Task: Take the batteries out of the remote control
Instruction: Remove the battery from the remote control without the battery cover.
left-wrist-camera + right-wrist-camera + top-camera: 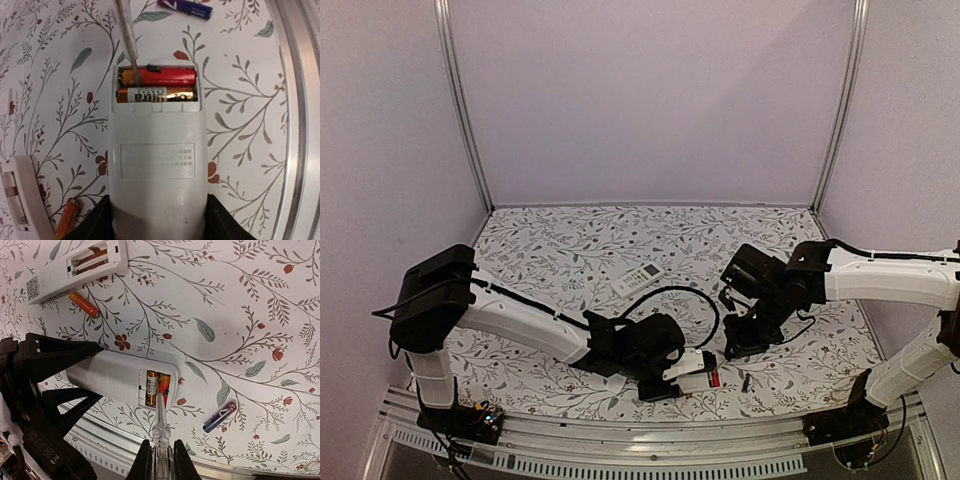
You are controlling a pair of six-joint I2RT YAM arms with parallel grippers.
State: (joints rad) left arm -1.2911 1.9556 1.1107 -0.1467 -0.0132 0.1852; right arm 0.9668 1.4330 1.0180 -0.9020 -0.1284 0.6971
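My left gripper (157,222) is shut on the lower end of a white remote (157,160) that lies back-up on the table, also in the top view (695,375). Its open compartment holds a red-orange battery (167,76) and a gold battery (155,95) side by side. My right gripper (162,460) is shut on a thin clear stick (161,430). The stick's tip rests in the compartment at the end of the red-orange battery (164,384), next to the gold one (151,388). A purple battery (220,417) lies loose right of the remote. An orange battery (84,304) lies loose behind it.
A second white remote (75,262) with its compartment open lies behind the held one. A third remote (637,278) lies face-up mid-table. The metal front rail (300,125) runs close by the held remote. The left gripper's black fingers (50,360) fill the left of the right wrist view.
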